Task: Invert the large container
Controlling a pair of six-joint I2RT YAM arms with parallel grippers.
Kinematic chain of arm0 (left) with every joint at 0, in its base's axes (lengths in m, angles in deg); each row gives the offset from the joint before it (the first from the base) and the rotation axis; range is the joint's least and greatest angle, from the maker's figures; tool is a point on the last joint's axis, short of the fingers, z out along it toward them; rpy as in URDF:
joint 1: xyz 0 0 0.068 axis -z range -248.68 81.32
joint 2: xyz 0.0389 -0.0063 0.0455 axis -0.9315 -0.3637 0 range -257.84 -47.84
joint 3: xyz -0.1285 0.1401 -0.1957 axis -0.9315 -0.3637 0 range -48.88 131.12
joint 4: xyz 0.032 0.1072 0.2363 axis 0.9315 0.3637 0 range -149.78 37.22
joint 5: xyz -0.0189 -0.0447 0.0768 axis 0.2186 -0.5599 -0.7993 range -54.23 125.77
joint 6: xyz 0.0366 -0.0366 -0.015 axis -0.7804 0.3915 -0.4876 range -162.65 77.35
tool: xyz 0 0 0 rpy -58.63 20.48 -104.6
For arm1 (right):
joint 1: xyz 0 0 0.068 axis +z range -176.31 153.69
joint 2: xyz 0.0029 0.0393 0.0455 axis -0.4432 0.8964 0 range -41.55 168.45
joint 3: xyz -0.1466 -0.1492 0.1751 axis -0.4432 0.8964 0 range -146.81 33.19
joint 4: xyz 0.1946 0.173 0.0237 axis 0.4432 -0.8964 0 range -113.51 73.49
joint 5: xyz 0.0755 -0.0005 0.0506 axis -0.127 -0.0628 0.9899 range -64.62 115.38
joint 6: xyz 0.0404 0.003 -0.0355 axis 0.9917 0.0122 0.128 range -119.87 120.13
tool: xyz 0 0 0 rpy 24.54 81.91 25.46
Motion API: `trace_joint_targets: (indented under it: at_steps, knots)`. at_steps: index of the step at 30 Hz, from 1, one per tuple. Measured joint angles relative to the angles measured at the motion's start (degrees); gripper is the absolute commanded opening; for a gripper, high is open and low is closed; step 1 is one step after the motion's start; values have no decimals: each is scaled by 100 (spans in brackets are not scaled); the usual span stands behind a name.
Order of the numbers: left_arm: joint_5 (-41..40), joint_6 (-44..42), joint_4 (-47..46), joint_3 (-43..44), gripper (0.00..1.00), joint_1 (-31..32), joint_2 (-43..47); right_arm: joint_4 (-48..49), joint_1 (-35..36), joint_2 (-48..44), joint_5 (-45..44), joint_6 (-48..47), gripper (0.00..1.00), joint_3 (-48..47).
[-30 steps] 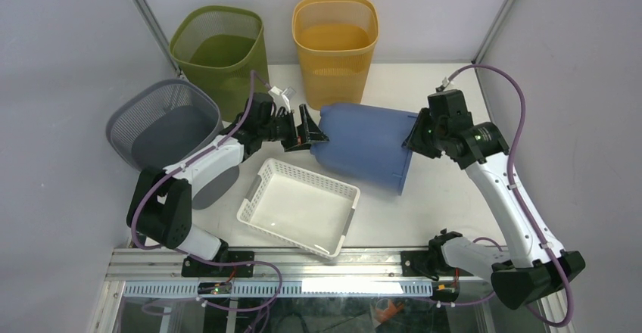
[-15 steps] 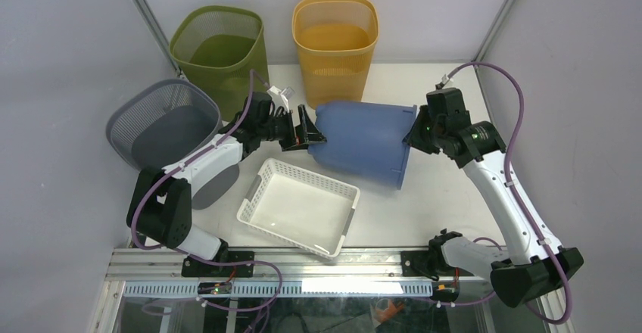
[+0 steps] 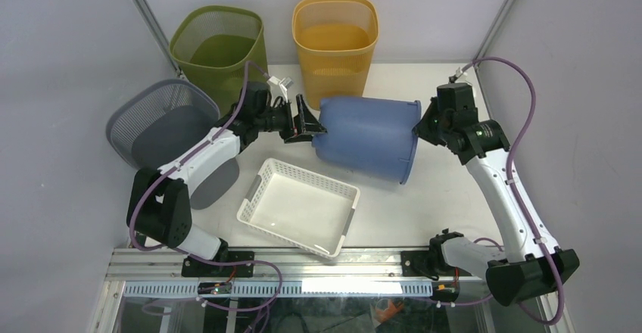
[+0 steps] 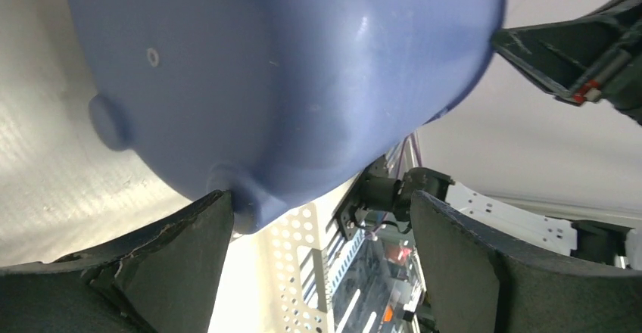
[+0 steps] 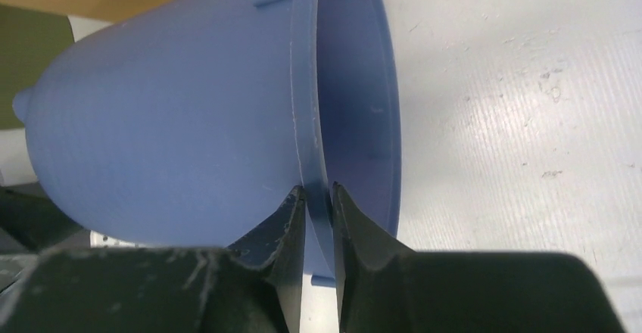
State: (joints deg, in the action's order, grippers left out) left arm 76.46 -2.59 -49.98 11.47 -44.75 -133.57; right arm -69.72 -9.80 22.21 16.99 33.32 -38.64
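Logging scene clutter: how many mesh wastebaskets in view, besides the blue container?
3: green wastebasket back left, orange wastebasket back centre, grey wastebasket far left. Not counting the blue container; none appear hidden.

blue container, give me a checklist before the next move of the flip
1. Grip: right gripper shut on the rim of the blue container: ok.
2. Support: left gripper open at the container's base: ok; firm contact, cannot tell.
3. Container upside down: not ok, it lies on its side, opening toward the right arm.
4. Room from the orange bin behind it: cannot tell, they look close.
5. Room from the white basket in front: cannot tell.
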Motion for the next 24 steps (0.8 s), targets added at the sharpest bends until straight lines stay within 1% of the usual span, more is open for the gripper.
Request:
trace_joint_targets:
  at_steps: [4,8,17,20,24]
  knots:
    - [42,190,-76,249,88,-15,15,369,-210,-42,-7,9,0,168]
    - [173,533,-337,284,89,-42,120,903,-481,-164,142,83,0,472]
    - [649,1578,-1633,295,88,2,153,2009,-1220,-192,564,205,0,1051]
    - [809,1814,-1985,404,88,114,138,2367,-1486,-203,852,249,0,1287]
    - [1123,2184,-2667,577,91,481,87,2793,-1539,-227,1731,417,0,1543]
